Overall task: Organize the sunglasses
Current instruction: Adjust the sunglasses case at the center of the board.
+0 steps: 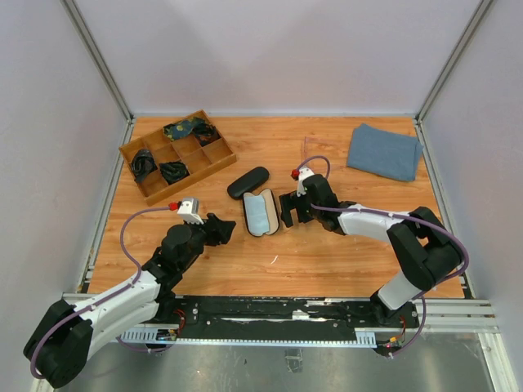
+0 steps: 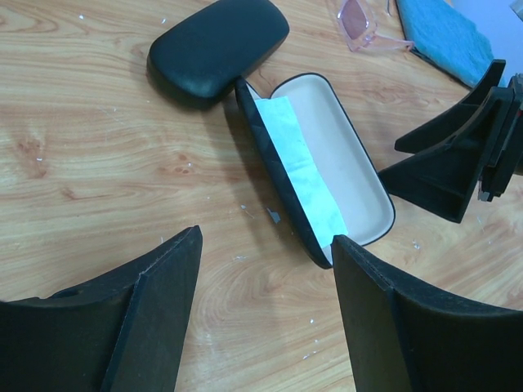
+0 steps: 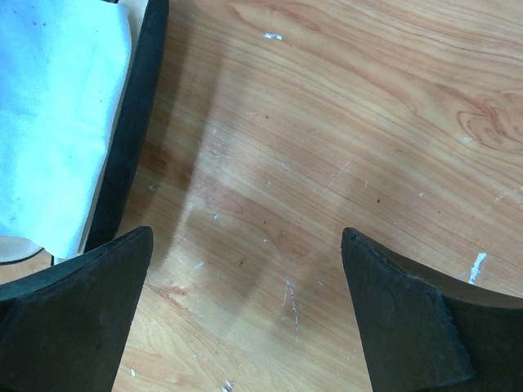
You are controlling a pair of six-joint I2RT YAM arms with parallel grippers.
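Observation:
The pale pinkish sunglasses lie on the table beyond the cases, at the top edge of the left wrist view. I cannot make out the black-framed pair. An open black case with a light blue cloth inside lies mid-table, and a closed black case lies just behind it. My left gripper is open and empty, to the left of the open case. My right gripper is open and empty, low over bare wood to the right of that case.
A wooden compartment tray at the back left holds dark items in several cells. A folded blue cloth lies at the back right. Metal frame rails edge the table.

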